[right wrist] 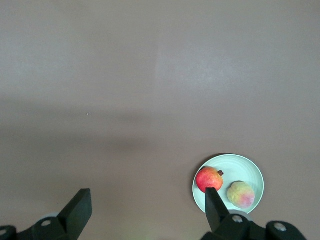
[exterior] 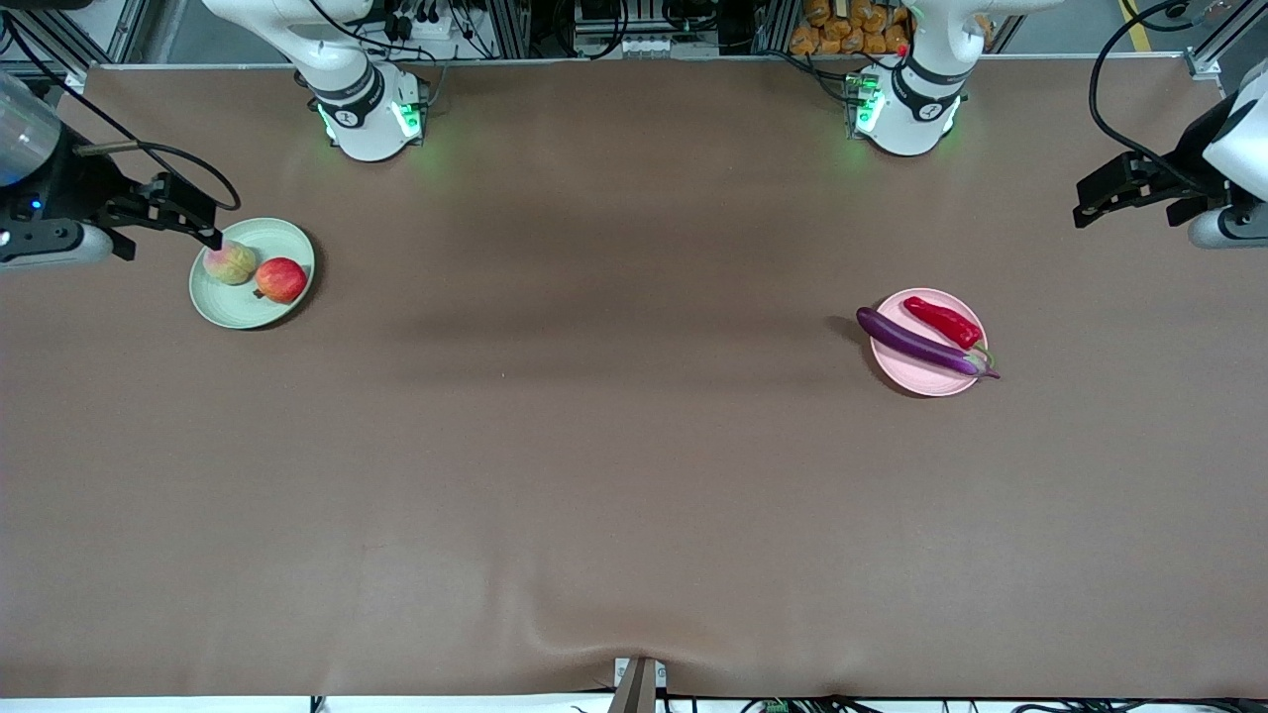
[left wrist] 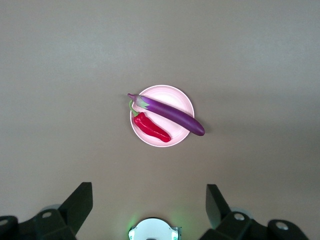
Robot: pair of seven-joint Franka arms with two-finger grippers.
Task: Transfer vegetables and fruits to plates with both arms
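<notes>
Table: looks done, nothing left to move. Pink plate holds eggplant and chili; green plate holds pomegranate and peach. Left gripper and right gripper spread wide, empty, raised at table ends. Next: park.

No text, label, brand, number or sign can be read anywhere in these views. Nothing on the table, the plates or the produce carries lettering.
</notes>
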